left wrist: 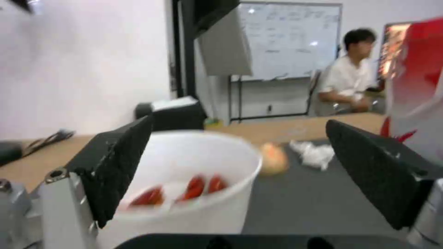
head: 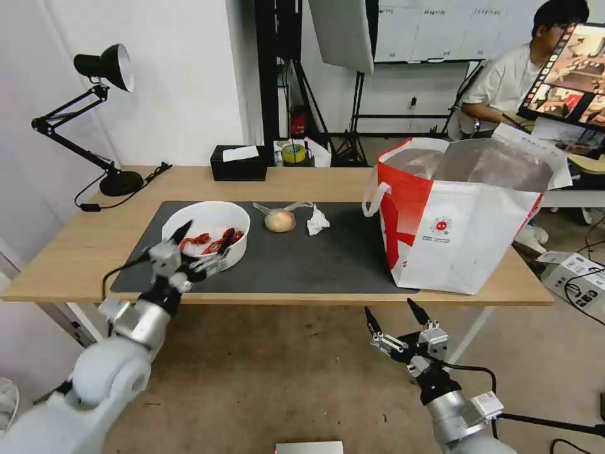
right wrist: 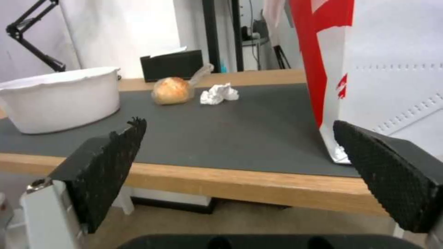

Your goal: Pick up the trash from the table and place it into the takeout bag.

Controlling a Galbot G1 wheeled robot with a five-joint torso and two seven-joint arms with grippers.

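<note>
Dark mat (head: 315, 258), white bowl (head: 211, 236) of red shells, both grippers' jaws wide.

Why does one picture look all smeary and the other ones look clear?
The left wrist view is smeared: the white round bowl with red crayfish shells and the tan ball in a clear bag have soft, streaky edges. The right wrist view is sharper; the crumpled white tissue shows crisp folds. In the head view the silver foil lining of the white-and-red takeout bag shines with glare.
</note>
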